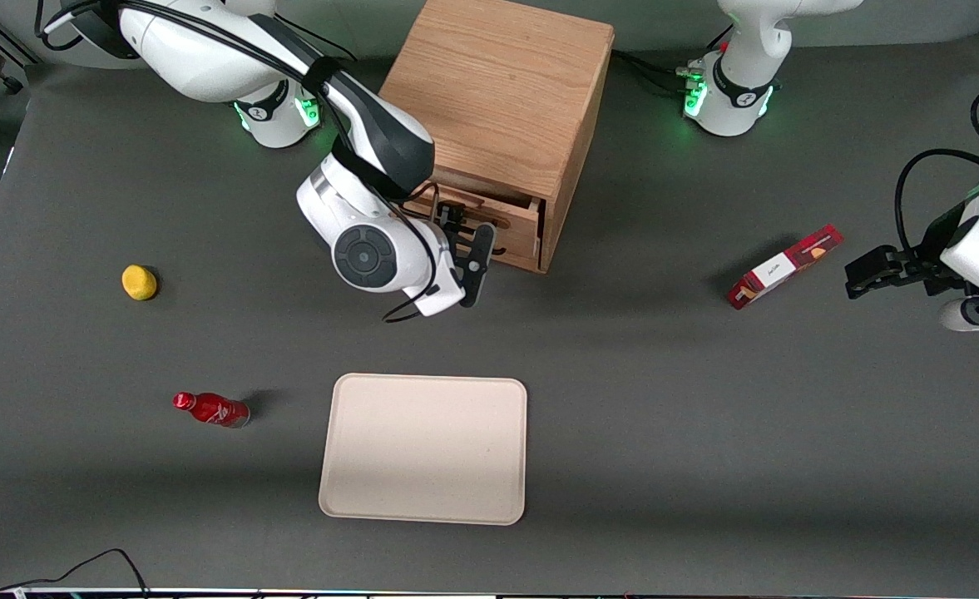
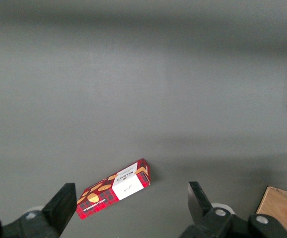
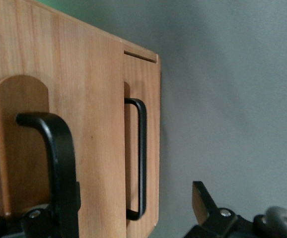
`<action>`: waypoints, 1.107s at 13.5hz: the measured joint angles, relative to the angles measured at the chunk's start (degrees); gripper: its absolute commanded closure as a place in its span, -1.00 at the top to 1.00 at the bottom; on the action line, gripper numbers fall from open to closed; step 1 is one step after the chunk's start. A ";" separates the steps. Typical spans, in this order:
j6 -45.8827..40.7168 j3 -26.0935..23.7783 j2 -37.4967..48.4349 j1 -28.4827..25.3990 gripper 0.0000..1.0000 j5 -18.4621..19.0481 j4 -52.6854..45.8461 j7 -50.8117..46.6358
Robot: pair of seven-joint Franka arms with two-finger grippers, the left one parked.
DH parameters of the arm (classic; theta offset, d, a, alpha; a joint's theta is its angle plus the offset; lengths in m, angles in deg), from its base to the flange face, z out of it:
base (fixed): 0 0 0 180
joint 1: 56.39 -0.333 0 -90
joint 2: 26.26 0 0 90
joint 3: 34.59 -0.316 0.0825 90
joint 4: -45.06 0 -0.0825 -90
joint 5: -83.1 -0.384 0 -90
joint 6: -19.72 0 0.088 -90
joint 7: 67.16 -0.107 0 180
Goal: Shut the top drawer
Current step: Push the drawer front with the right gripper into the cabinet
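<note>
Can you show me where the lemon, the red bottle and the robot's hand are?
lemon [image 1: 139, 282], front view, middle of its yellow skin.
red bottle [image 1: 212, 409], front view, middle of its body, lying on the table.
hand [image 1: 466, 254], front view, between its fingertips, at the top drawer [image 1: 512, 221] front.

On the table [image 1: 622, 374], farthest from the front camera, a wooden cabinet [image 1: 497, 100]. In it, the top drawer [image 1: 501, 218], sticking out a little, above the lower drawer [image 3: 151, 124]. Right in front of the top drawer, the gripper [image 1: 474, 259], close by the drawer's handle [image 3: 56, 144]. Nearer the camera than the cabinet, a tray [image 1: 424, 448]. Beside the tray, toward the working arm's end, a bottle [image 1: 210, 409]. Farther from the camera than the bottle, a lemon [image 1: 139, 282]. Toward the parked arm's end, well apart from the tray, a snack box [image 1: 784, 268].
</note>
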 measured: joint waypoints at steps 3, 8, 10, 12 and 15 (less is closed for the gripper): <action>0.09 -0.95 1.45 0.05 1.00 0.00 1.99 -0.67; 0.26 -1.62 3.73 1.01 1.00 0.01 4.05 -0.70; 0.45 -1.88 3.75 1.21 1.00 0.00 4.17 -0.70; 0.48 -1.96 3.75 1.27 1.00 0.00 4.19 -0.70; 0.35 -2.04 3.93 1.45 1.00 0.00 4.22 -0.70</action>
